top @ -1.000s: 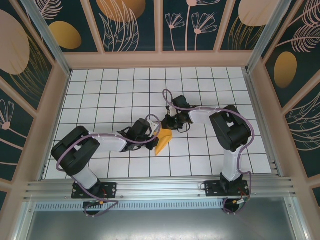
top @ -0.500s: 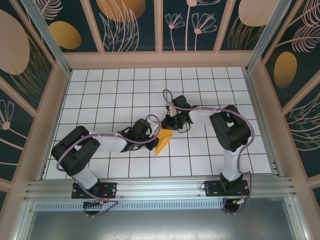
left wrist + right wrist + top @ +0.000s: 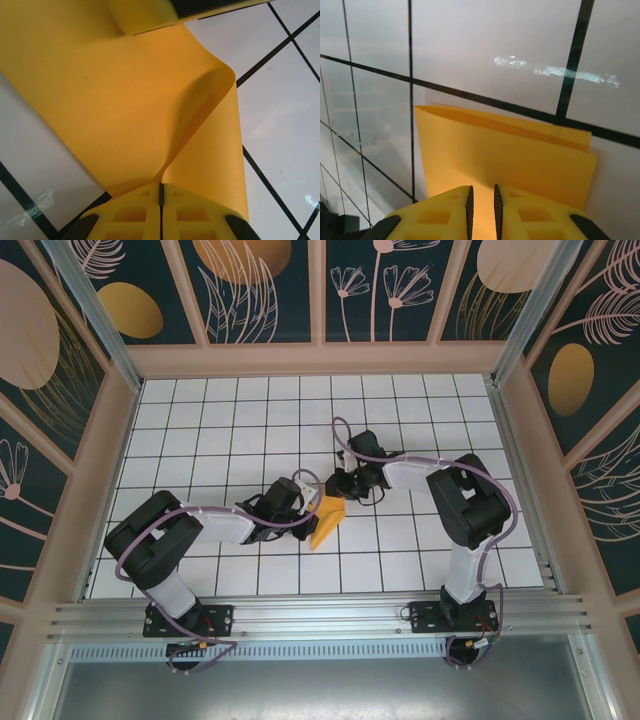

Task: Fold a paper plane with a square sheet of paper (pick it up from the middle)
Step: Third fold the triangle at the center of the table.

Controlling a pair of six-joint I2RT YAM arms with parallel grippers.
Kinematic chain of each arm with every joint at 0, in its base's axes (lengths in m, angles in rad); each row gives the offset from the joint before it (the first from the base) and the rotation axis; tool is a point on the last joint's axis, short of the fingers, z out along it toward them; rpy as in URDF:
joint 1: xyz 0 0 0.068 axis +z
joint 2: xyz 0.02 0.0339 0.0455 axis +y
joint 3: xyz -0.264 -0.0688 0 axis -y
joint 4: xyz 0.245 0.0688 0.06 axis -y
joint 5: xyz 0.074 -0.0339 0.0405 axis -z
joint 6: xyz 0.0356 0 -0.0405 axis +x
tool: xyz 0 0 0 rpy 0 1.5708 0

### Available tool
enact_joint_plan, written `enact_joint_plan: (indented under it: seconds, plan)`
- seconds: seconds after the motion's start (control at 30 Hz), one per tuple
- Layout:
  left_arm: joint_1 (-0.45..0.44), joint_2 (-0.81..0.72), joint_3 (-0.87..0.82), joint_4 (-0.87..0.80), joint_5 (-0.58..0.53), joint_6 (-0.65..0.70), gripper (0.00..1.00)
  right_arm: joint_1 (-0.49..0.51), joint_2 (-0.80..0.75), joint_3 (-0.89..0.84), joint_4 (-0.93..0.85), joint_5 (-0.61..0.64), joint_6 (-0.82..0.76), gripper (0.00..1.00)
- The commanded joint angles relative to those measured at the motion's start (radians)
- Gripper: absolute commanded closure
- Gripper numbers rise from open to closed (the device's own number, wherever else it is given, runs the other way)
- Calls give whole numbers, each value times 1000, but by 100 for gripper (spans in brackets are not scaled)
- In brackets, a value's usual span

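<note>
From where I sit the job is early. The square sheet of paper (image 3: 328,525) is off its flat state and doubled over, but it is no dart yet. I see no pointed nose, no wings and no sharp centre crease, so most of the folding is left.

It sits on the white gridded table (image 3: 220,420), midway between the left and right edges and closer to the near edge than the far one, between the two grippers.

The left gripper (image 3: 308,508) has its fingers pressed together on a lower edge of the sheet. In its wrist camera the thin, matte orange paper rises from the pinch in a soft, uncreased curl.

The right gripper (image 3: 340,487) stands just beyond. Its yellow ribbed fingers (image 3: 450,210) show a narrow slit with orange behind it. I cannot tell whether they grip the paper or merely hover over it.

In that view two layers lie stacked, with straight edges slightly offset.
</note>
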State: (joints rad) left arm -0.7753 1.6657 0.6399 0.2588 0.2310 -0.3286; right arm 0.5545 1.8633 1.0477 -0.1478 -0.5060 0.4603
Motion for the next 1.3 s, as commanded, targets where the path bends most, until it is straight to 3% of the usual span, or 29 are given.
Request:
enact_joint_plan:
  seconds: [0.0, 0.37, 1.27]
  plan:
    - [7, 2, 3, 6, 13, 24, 92, -31, -39, -12, 1, -9, 16, 79]
    - [7, -4, 13, -2, 30, 29, 91, -18, 100, 40, -26, 20, -1, 86]
    - [8, -8, 5, -17, 36, 18, 89, -18, 94, 21, -38, 38, -15, 85]
